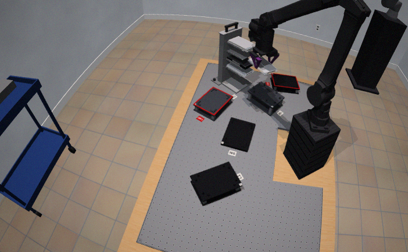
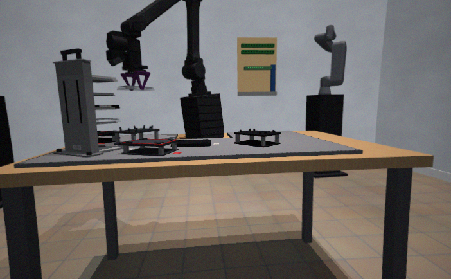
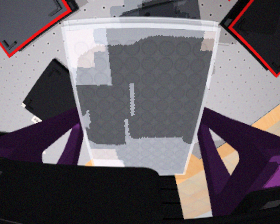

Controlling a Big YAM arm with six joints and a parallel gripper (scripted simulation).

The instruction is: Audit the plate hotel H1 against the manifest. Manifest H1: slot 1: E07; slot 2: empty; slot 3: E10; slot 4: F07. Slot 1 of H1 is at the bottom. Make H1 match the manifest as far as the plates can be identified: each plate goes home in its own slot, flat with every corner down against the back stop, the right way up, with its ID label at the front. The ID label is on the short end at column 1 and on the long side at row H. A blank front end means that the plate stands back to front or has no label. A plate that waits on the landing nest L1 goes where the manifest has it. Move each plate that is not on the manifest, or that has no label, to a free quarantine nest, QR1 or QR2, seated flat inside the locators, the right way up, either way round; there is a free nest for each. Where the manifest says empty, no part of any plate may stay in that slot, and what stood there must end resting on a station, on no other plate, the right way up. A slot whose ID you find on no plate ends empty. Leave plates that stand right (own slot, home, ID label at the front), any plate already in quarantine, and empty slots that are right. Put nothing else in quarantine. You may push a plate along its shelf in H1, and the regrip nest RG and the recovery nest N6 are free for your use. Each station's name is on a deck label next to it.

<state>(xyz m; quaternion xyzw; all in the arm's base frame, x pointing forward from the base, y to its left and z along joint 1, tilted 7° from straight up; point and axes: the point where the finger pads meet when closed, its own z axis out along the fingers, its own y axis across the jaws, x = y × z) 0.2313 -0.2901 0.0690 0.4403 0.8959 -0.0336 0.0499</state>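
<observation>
Grey deck [image 1: 231,206] fills the centre; at upper right of the top view, the gripper [image 1: 263,60] clasps a clear plate [image 1: 265,66] in midair, just beside hotel H1 [image 1: 224,53], above the plain dark-grey nest.

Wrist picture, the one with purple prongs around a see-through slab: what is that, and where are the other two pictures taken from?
That camera rides on a black robot arm and looks down past its gripper. The purple prongs are the gripper's fingers, clamped on a clear lab plate, held in the air. The top picture looks down from above; the exterior one looks across the table from the side. On the table stand a grey shelf tower holding more plates, and several low black stands where plates can be parked.
</observation>
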